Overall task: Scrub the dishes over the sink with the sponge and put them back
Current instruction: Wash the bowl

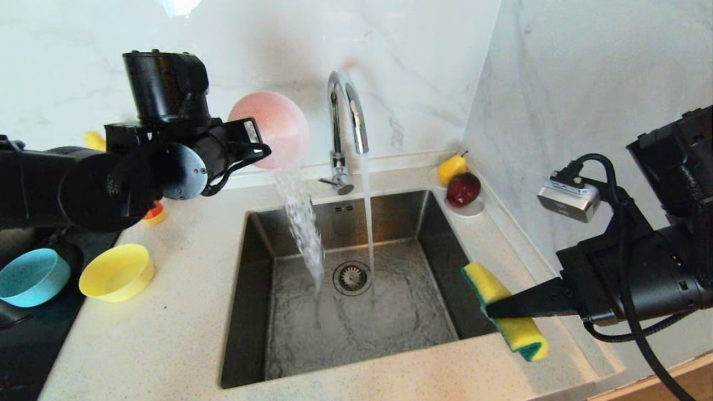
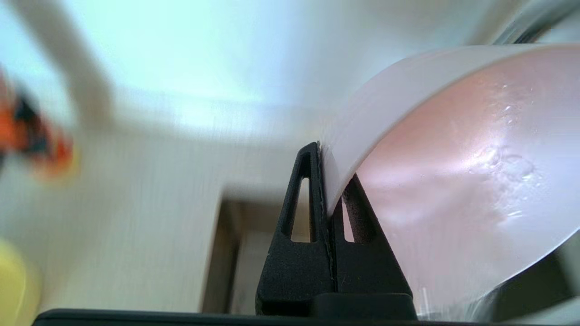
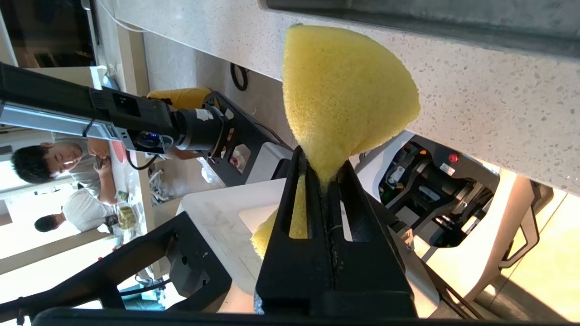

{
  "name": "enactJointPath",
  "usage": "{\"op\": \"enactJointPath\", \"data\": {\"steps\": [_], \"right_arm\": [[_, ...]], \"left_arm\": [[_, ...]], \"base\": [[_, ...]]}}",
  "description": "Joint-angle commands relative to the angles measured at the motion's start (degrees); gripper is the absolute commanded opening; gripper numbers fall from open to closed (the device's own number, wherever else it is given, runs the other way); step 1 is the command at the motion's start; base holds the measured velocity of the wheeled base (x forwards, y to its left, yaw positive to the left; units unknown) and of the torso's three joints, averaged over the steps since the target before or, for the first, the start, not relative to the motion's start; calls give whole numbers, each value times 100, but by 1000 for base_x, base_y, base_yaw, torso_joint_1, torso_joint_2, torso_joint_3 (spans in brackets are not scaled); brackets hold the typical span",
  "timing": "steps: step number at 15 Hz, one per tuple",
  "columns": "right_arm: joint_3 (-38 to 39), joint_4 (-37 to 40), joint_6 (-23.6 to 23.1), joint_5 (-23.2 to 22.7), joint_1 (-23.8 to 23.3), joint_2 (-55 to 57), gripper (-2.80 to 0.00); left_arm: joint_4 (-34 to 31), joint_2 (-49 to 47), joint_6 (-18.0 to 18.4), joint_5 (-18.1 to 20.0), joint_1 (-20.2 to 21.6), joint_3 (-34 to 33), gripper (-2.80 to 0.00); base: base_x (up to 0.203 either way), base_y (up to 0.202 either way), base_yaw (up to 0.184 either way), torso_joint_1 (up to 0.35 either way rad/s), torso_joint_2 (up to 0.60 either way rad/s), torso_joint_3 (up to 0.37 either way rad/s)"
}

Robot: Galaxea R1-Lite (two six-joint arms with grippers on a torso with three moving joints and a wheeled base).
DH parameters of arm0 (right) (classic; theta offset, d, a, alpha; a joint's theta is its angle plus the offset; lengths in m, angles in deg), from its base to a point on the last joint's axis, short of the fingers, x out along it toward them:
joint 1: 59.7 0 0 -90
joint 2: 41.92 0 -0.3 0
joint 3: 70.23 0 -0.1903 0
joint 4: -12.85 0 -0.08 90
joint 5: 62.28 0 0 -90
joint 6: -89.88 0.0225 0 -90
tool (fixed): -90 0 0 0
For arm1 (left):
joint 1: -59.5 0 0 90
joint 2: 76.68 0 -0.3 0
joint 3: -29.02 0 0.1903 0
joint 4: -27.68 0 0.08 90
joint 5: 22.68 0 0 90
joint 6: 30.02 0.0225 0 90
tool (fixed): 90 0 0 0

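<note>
white marble-look walls rise behind a pale speckled stone counter [image 1: 167, 334], into which the large square brushed-steel sink [image 1: 289, 334] is set. water runs from the curved chrome tap [image 1: 345, 111] toward the round drain strainer [image 1: 352, 277].

the left tool [image 1: 253, 146], at about ten o'clock from the drain, is clenched on the rim of the pale pink round plastic bowl [image 1: 278, 131], tipped on its side above the sink's far left part; a stream of water pours out of it into the basin. the left wrist view shows the two fingers [image 2: 294, 253] pressed together with the wet rim between them.

the right tool [image 1: 496, 309], at about three o'clock from the drain, grips the soft yellow block sponge with a thin green scouring layer [image 1: 504, 312], squeezing its middle; the sponge hangs over the sink's right edge, apart from the pink bowl.

the yellow round plastic bowl [image 1: 117, 273] and the light blue round plastic bowl [image 1: 30, 277] sit on the left, at about nine o'clock, the blue one on a dark surface beside the counter. whether either is already washed cannot be told.

judging from this, the pink bowl is being emptied after a rinse, so its cleaning looks nearly over; setting it back remains, and possibly the other two bowls.
</note>
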Motion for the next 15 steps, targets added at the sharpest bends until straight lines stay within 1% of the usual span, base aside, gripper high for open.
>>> {"op": "enactJointPath", "data": {"steps": [1,2,4,6,7,8,10,12,13,14,15], "right_arm": [[3,32,20,-14,2,-16,-280],[6,40,20,-19,2,-8,-280],[3,50,20,-23,2,0,-280],[38,50,20,-31,2,-8,-280],[47,50,28,-31,11,0,-280],[47,50,28,-31,14,-3,-280],[33,50,48,-31,78,-31,-280],[14,50,42,-31,90,-103,-280],[-1,50,36,-31,93,-136,-280],[-39,50,30,-35,131,-227,-280],[-83,35,28,-34,169,-254,-280]], "left_arm": [[1755,118,367,13,5,-376,-280],[2261,141,557,62,5,-492,-280],[2962,251,904,378,5,-1011,-280],[4042,350,1463,796,5,-1547,-280],[4466,372,1742,986,5,-1693,-280],[4655,407,1882,1085,5,-1771,-280],[4552,472,1868,1105,19,-1766,-280],[4148,532,1757,1087,52,-1798,-280],[3747,600,1635,1090,55,-1813,-280],[3169,736,1462,1143,56,-1809,-280],[2158,925,1259,1292,57,-1802,-280]], "base": [[0,0,0,0,0,0],[0,0,0,0,0,0],[0,0,0,0,0,0],[0,0,0,0,0,0],[0,0,0,0,0,0],[0,0,0,0,0,0],[0,0,0,0,0,0],[0,0,0,0,0,0],[0,0,0,0,0,0],[0,0,0,0,0,0],[0,0,0,0,0,0]]}}
